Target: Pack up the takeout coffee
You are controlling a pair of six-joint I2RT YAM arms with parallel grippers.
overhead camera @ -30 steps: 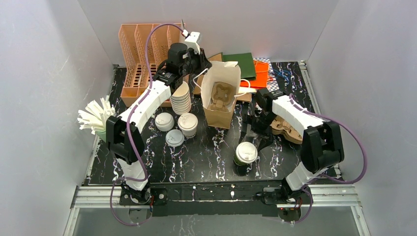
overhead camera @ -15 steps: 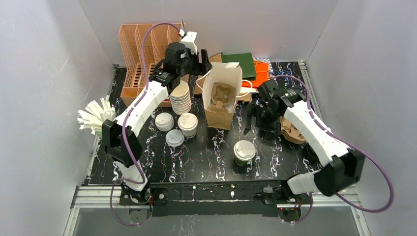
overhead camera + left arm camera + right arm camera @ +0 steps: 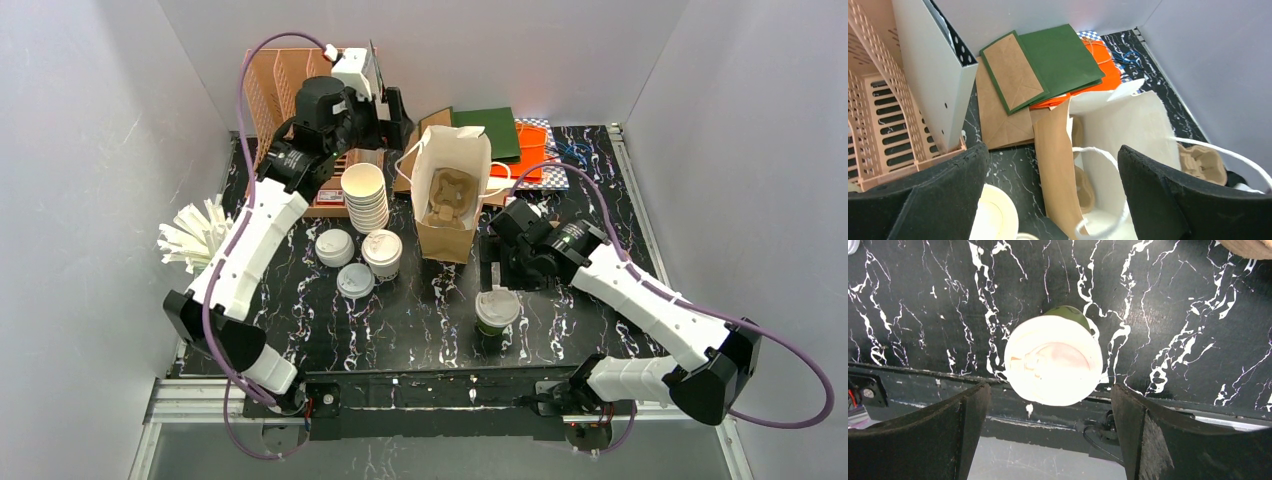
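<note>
Near the bag (image 3: 446,241) (carrier (image 3: 447,198) inside) stands a lidded green cup (image 3: 497,316).

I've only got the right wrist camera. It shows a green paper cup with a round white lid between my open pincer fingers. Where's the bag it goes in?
Observer: The upright brown paper bag stands open just beyond the green-walled paper cup with the white lid, slightly toward the left arm's side.
Operator: Anything in it already?
Observer: A brown moulded pulp cup carrier sits inside. No cup shows in it.
Operator: Is the other arm in my way?
Observer: The left pincer hangs open and empty by the bag's far-left corner, not over the cup.
</note>
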